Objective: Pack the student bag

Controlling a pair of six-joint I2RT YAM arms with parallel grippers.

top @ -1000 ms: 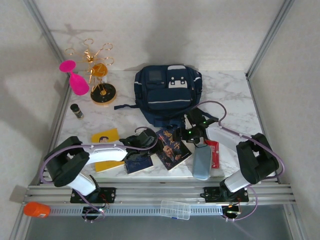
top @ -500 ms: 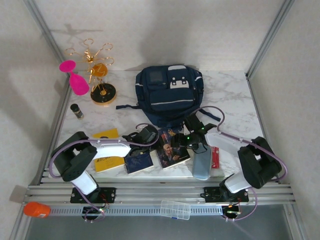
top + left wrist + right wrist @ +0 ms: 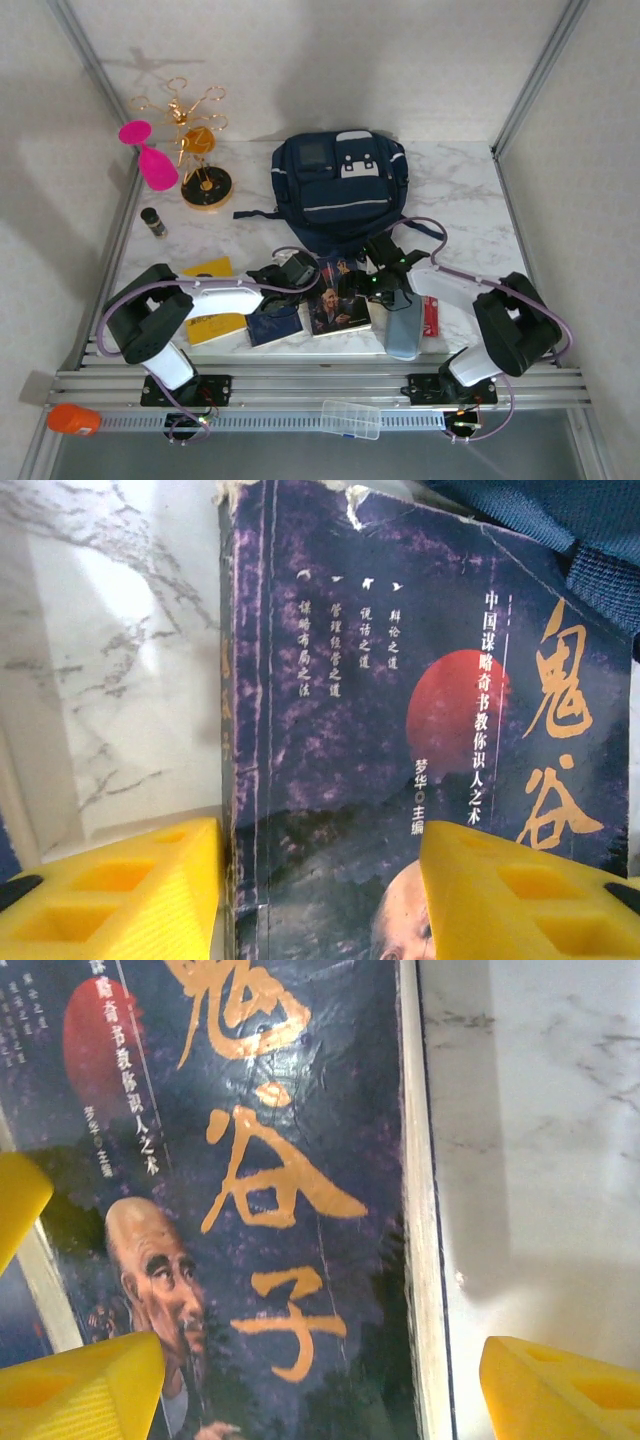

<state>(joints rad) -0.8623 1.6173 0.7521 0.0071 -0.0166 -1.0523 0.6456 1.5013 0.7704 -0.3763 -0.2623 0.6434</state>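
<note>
Marble surface [image 3: 460,190] carries the student bag [image 3: 340,190] at far centre. Just nearward lies a dark book [image 3: 338,308], long axis pointing toward the bag; left hand [image 3: 318,880] and right hand [image 3: 320,1380], both spread open, flank its sides, equally near.

Place: robot test cell in a lab.
Evidence, as I see it:
- my left arm [image 3: 150,330] and right arm [image 3: 510,325], bolted to an aluminium rail [image 3: 300,385] at the near edge;
- marble-patterned table [image 3: 460,190], boxed in by plain white panels [image 3: 400,70] and aluminium posts [image 3: 540,75];
- purple cable [image 3: 425,220] looping off my right arm;
- unrelated props laid out together: gold wire stand [image 3: 195,130], pink goblet [image 3: 150,155], student bag [image 3: 340,190], paperback book [image 3: 338,305].
</note>
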